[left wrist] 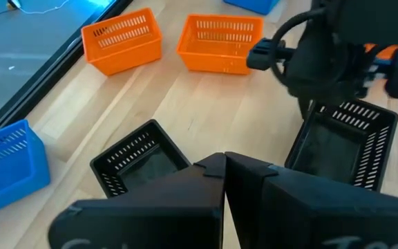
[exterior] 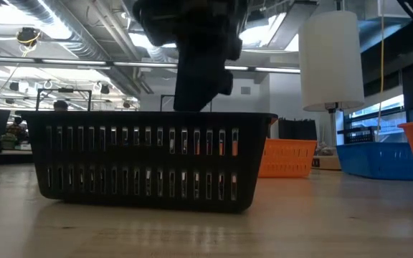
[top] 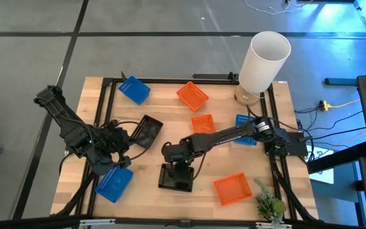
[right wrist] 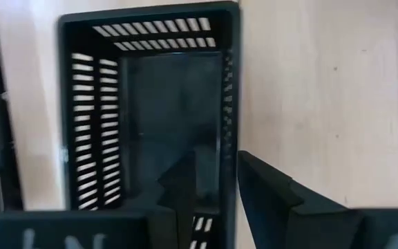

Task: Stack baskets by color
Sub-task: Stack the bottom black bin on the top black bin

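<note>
A black basket stands on the table near the front middle. My right gripper is open and reaches down over it. One finger is inside the basket and the other is outside one long wall; no touch shows. In the low view the gripper dips behind the basket's rim. My left gripper is shut and empty above the table's left part, next to a second black basket. Blue baskets and orange baskets lie scattered, each alone.
A tall white cylinder stands at the far right corner and a small green plant at the near right corner. A black frame runs along the table's edges. Bare wood lies between the baskets in the middle.
</note>
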Controlling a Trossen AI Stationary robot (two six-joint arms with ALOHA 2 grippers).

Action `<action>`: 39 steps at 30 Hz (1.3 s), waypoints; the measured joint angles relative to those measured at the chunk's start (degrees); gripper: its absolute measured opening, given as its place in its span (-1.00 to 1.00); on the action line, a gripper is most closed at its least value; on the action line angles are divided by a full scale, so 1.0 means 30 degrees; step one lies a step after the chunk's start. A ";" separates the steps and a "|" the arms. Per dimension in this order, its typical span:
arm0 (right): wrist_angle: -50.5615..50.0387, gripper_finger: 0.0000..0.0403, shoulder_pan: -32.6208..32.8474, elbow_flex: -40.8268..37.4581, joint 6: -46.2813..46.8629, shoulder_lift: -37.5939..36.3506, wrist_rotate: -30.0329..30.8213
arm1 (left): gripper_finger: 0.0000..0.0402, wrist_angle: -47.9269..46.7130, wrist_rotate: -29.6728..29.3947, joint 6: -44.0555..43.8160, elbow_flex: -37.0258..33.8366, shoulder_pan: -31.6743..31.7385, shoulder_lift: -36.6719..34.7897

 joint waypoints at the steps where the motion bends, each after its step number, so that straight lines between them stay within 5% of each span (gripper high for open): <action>1: 0.0000 -0.48 -0.0032 0.0000 -0.0004 0.0103 0.0126 | -1.00 0.0000 0.0002 -0.0004 0.0000 0.0000 0.0002; 15: 0.0012 -0.48 -0.0216 -0.0060 -0.0106 0.0528 0.0302 | -1.00 0.0000 0.0002 -0.0153 0.0000 0.0000 0.0002; 31: 0.3689 -0.48 -0.0577 -0.3167 -0.0080 0.0528 -0.0022 | -1.00 0.0007 0.0004 -0.0175 0.0000 -0.0002 0.0002; 39: 0.4491 -0.94 -0.0728 -0.3191 -0.0611 0.0528 -0.0648 | -1.00 0.0009 0.0513 -0.0594 0.0000 -0.0002 0.0002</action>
